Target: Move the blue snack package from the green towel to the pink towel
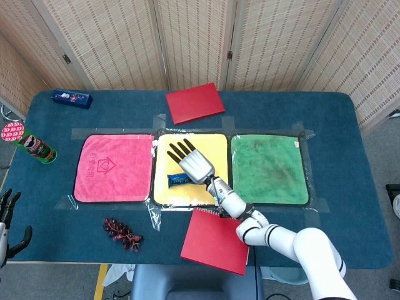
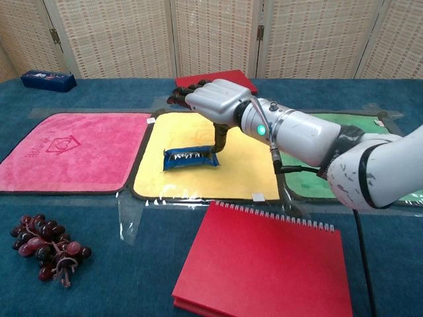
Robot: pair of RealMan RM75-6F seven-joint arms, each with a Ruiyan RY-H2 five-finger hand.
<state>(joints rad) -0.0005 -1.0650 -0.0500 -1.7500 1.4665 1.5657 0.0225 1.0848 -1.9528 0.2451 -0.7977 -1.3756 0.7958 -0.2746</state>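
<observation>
The blue snack package (image 1: 179,180) (image 2: 190,158) lies on the yellow towel (image 1: 212,147) (image 2: 198,179), left of its middle. My right hand (image 1: 194,163) (image 2: 213,103) hovers over it with fingers spread, and the thumb presses against the package's right end. The pink towel (image 1: 114,167) (image 2: 66,158) lies to the left with nothing on it, and the green towel (image 1: 269,169) (image 2: 305,183) to the right is bare. My left hand (image 1: 7,215) shows only at the head view's bottom left edge, off the table, fingers apart and holding nothing.
One red notebook (image 1: 194,102) (image 2: 232,78) lies behind the yellow towel, another (image 1: 215,240) (image 2: 261,264) in front of it. Grapes (image 1: 122,232) (image 2: 46,247) sit front left. A chips can (image 1: 28,142) and a blue box (image 1: 71,97) (image 2: 47,80) stand far left.
</observation>
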